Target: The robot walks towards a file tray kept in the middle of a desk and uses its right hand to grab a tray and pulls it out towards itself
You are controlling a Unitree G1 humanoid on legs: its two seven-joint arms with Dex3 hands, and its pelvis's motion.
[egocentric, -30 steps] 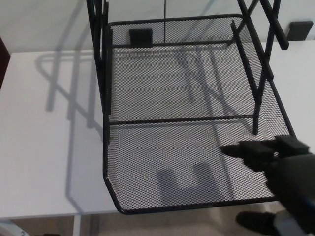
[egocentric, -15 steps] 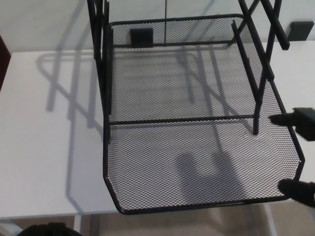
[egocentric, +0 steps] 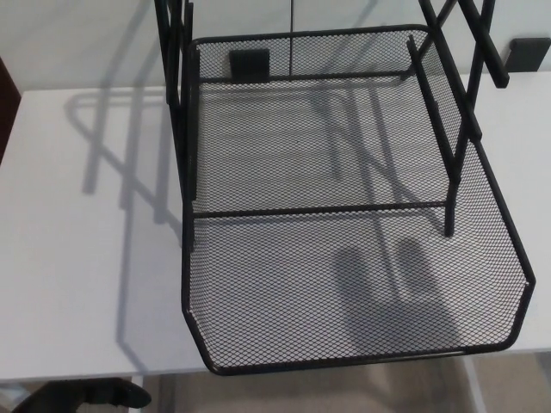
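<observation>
Right robot hand, w/ fingers showing at the right edge half a sec ago, is now gone from the head view; only its shadow [egocentric: 392,297] lies on the mesh near the front right of the tray. So can't tell if its fingers are apart or together, and it isn't clamped on anything visible. Left robot hand isn't clearly in view either; a dark shape [egocentric: 86,396] at the near left bottom edge may be part of the robot, can't say which.

Tray [egocentric: 344,361] sits pulled well out of the file rack [egocentric: 176,120]: its near rim overhangs the near edge of the white tabletop [egocentric: 77,284], while its far end is between the rack's uprights. Camera looks unchanged, tray hasn't shifted vs the earlier frames.

Judgement: pull looks basically done, tray extended toward the robot and released. What's left, if anything, is just clearing the arm; no further grab seems needed
</observation>
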